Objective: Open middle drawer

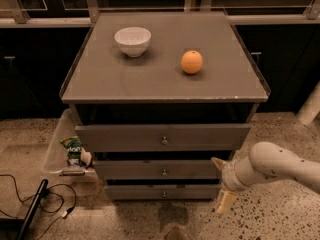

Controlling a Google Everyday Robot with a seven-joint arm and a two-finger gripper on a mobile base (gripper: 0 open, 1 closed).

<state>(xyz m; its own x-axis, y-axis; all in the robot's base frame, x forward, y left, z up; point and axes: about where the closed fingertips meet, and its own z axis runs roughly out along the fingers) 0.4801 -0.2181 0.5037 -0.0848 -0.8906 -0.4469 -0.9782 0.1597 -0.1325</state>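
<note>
One camera looks from in front of the tabletop (pixel 150 81), higher than it and tilted down, facing toward its rear edge. It is near: the top fills mid-frame, with the drawer fronts under its front edge. The gripper (pixel 222 184), fingers spread, shows below the front right corner, beside the middle drawer (pixel 145 170).

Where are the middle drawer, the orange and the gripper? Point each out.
middle drawer (pixel 145 169), camera view, on its front panel, left of centre.
orange (pixel 192 62), camera view, on the centre of the fruit.
gripper (pixel 220 184), camera view, midway between its open fingertips, just right of the middle drawer's front.
</note>
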